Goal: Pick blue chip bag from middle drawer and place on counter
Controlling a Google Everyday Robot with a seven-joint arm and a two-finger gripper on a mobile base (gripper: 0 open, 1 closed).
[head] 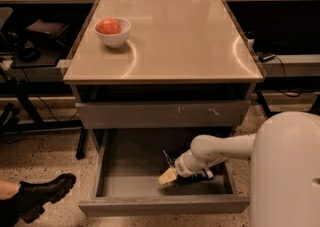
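Observation:
The middle drawer (127, 183) is pulled out, grey inside. My gripper (168, 167) is down inside it at the right-centre, reached in from the right on the white arm. Its fingers stand apart, a pale yellowish one (167, 176) at left and the other at right, partly hidden by the wrist, with a dark shape between them. The dark shape with a pale end (204, 175) lies under the wrist on the drawer floor; it looks like the blue chip bag, mostly hidden by the arm. The beige counter (185, 41) is above.
A white bowl with a red fruit (112, 31) stands at the counter's back left. A closed grey drawer front with pale scuffs (165, 114) sits above the open one. A person's black shoe (42, 195) rests on the floor at left. My white body (287, 171) fills the lower right.

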